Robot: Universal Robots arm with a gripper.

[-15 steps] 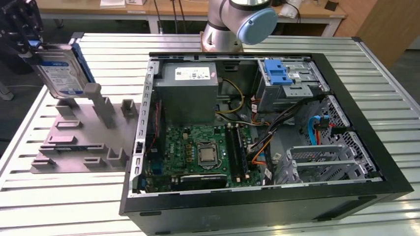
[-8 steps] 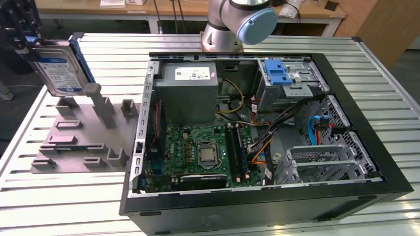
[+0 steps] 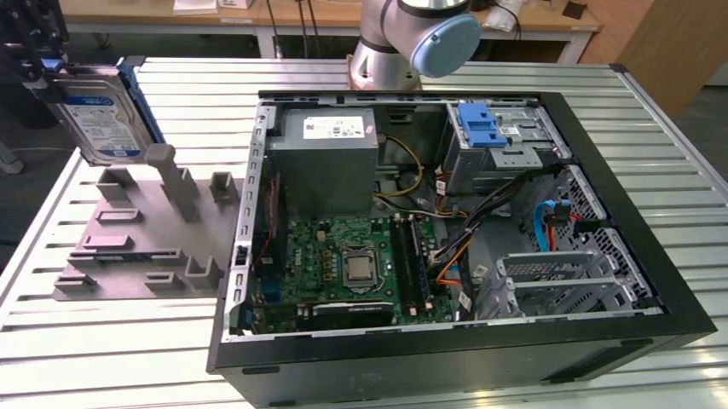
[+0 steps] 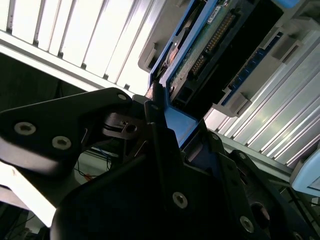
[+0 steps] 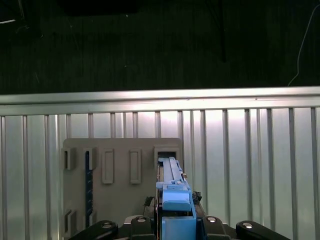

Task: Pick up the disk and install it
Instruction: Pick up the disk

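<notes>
The disk (image 3: 105,119) is a silver drive with a white-and-blue label and blue rails. It stands upright on edge at the exterior view's far left, over the far end of a grey slotted fixture (image 3: 136,230). My gripper (image 3: 51,78) is shut on its top end. In the first wrist view the disk (image 5: 173,200) shows edge-on with its blue rail, above the fixture (image 5: 120,170), whose slot beside it stands open. In the second wrist view the disk (image 4: 210,45) shows its green circuit board and blue rail between my black fingers (image 4: 155,120).
An open computer case (image 3: 637,256) lies on the slatted metal table (image 3: 114,358) at the exterior view's right. Inside are a grey box with a white sticker (image 3: 330,162), a motherboard (image 3: 341,264), cables and a drive cage with a blue tab (image 3: 483,128). The arm's base (image 3: 398,43) stands behind the case.
</notes>
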